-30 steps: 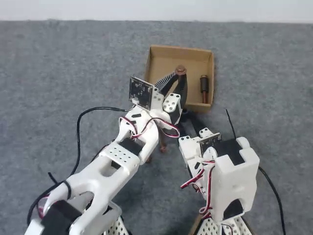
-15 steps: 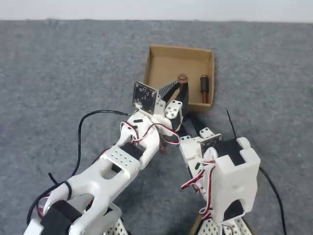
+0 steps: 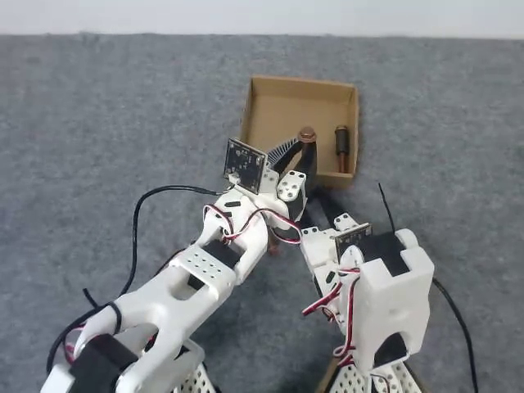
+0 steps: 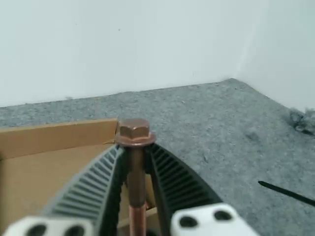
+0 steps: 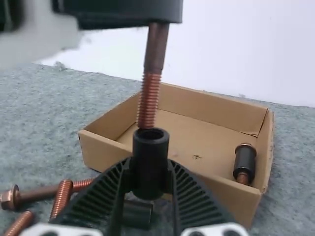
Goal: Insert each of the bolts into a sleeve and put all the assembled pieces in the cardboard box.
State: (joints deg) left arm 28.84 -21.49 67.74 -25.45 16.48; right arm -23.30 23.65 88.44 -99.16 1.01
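As the left gripper clamps a bolt poised over the sleeve pinched by the right gripper, insertion likely needs a straight, aligned descent.

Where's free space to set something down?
Bare: inside the cardboard box, left of the assembled piece, and carpet left of the box. Crowded: the box's near wall, where left end effector and right end effector meet beside loose bolts.

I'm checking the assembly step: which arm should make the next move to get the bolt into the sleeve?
Left. The left gripper is shut on the bolt, upright with its threaded tip at the mouth of the sleeve, so lowering it likely seats it. The right gripper just holds the sleeve.
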